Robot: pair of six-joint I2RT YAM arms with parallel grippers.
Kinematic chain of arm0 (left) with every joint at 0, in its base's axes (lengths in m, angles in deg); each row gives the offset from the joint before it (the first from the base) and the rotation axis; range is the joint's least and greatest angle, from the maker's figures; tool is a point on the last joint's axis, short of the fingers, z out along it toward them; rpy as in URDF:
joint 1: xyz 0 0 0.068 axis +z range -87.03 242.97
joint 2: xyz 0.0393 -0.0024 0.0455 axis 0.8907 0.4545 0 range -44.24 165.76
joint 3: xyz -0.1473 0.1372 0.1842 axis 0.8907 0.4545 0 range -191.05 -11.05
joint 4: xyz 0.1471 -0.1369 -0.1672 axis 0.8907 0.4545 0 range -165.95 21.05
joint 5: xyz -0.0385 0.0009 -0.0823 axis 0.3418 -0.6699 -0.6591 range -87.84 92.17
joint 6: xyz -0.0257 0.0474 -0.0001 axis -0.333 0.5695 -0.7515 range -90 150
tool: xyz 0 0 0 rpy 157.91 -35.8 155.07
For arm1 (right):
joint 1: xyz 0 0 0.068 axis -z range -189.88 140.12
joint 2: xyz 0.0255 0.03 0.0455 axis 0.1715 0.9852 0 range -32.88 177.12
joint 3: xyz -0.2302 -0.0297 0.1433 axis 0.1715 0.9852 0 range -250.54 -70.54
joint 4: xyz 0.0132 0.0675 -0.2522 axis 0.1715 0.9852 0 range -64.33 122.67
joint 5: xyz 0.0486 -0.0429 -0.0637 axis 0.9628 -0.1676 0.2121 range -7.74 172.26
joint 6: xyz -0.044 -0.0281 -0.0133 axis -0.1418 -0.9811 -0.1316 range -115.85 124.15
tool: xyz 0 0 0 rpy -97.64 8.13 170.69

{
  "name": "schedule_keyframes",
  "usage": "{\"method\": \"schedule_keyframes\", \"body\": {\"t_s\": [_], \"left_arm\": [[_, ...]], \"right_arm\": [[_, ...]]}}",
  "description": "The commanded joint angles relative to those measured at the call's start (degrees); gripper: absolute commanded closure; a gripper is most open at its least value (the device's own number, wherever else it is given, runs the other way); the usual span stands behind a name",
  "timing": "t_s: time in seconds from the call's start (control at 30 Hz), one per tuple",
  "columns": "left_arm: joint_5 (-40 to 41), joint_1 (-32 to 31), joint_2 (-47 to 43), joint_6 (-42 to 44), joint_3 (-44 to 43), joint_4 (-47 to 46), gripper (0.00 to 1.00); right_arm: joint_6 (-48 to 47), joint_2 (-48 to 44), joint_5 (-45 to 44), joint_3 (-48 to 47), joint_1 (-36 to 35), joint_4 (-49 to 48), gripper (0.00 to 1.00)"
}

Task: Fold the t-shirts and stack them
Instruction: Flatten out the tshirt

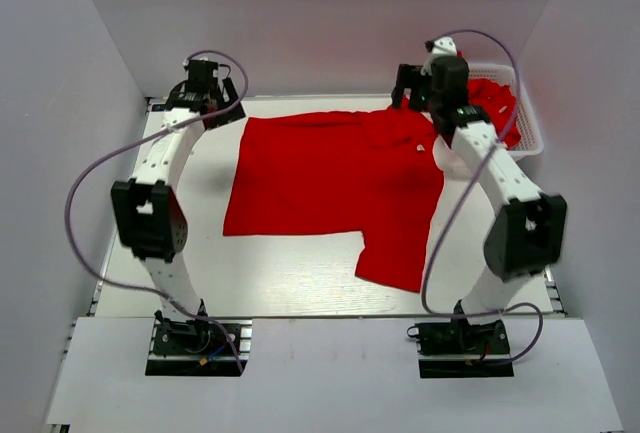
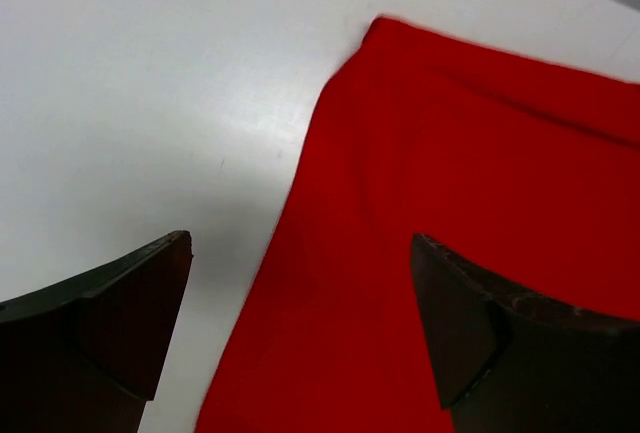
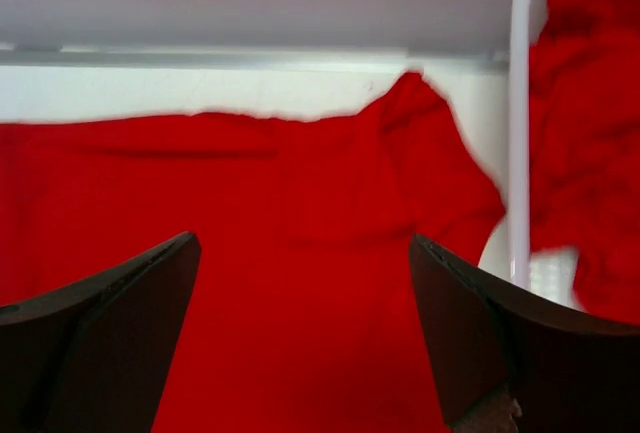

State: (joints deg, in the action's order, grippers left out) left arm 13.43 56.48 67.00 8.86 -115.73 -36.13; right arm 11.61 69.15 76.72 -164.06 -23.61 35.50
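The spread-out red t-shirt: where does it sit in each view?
Top external: t-shirt lies flat across the middle of the table.
Left wrist: t-shirt fills the right half, with its corner at top centre.
Right wrist: t-shirt spans the lower frame, its sleeve peaking right of centre.
Shared landmark: the white table bordering the shirt's edge.

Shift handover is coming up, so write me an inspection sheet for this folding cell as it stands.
Surface: white tabletop, flat, carrying the shirt.
Job's things: one bright red short-sleeved cloth shirt spread flat mid-table; more crumpled red shirts in the white plastic lattice basket, far right.
Clutter: nothing seen.
End effectors: left end effector open over the shirt's far left corner; right end effector open over its far right sleeve; both empty.
Cables: purple cable loops free off each arm.
Surroundings: plain white enclosure walls.
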Motion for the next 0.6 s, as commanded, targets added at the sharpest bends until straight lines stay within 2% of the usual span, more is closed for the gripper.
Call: {"method": "schedule_keyframes", "body": {"t_s": [0.0,0.07,0.1,0.2,0.3,0.43,0.57], "left_arm": [[3.5,-0.1,-9.4,-5.6,12.0,11.1,0.00],[1.8,-0.6,-13.4,-9.4,18.8,11.1,0.00],[0.0,-0.6,-17.3,-9.4,25.6,9.6,0.00],[-4.0,0.0,-22.4,-10.8,37.7,4.8,0.00],[-5.8,0.0,-25.2,-10.8,44.5,2.6,0.00],[-5.8,-0.6,-25.7,-11.4,47.9,1.0,0.00],[-7.8,-0.6,-25.7,-11.4,51.8,0.4,0.11]], "right_arm": [[7.7,-10.0,1.2,13.7,-0.3,5.6,0.10],[11.0,-13.5,1.6,22.4,-1.0,5.4,0.10],[13.0,-17.2,2.0,27.3,-1.2,5.6,0.10],[17.4,-24.3,3.2,37.0,-1.5,8.0,0.10],[19.9,-30.5,3.7,40.6,-2.3,10.3,0.10],[21.5,-36.8,2.9,47.6,-2.3,15.6,0.10],[22.3,-40.7,3.1,50.4,-2.2,21.2,0.10]]}}
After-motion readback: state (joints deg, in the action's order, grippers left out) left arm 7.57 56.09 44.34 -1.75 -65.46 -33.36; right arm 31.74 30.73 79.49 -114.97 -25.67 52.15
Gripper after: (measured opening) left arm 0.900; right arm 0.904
